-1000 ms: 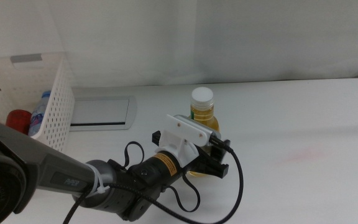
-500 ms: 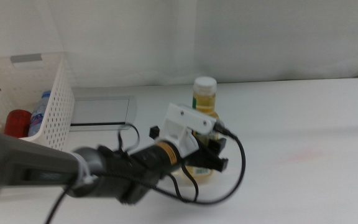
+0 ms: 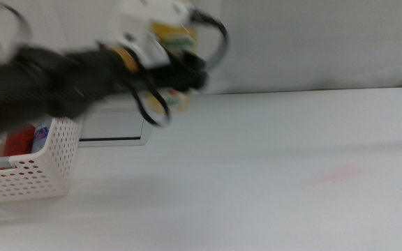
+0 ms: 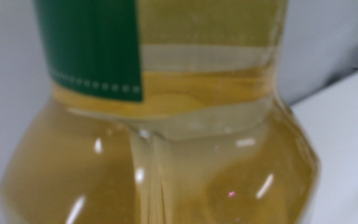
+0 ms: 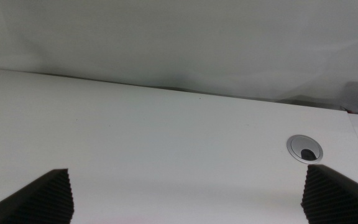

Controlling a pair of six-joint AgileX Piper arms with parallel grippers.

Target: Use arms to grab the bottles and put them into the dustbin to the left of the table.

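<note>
Tea bottle (image 3: 175, 43) gripped in raised left tool (image 3: 187, 70); right tool (image 5: 185, 193) wide.

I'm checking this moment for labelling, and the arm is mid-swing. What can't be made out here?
- Left gripper, middle view: motion blur smears it, so its jaws' grip is unreadable.
- Yellow tea bottle, left wrist view: fills the frame, hiding the jaws and its cap.
- Red can and water bottle, middle view: mostly behind the dustbin wall.
- Right gripper: arm off-frame.
</note>
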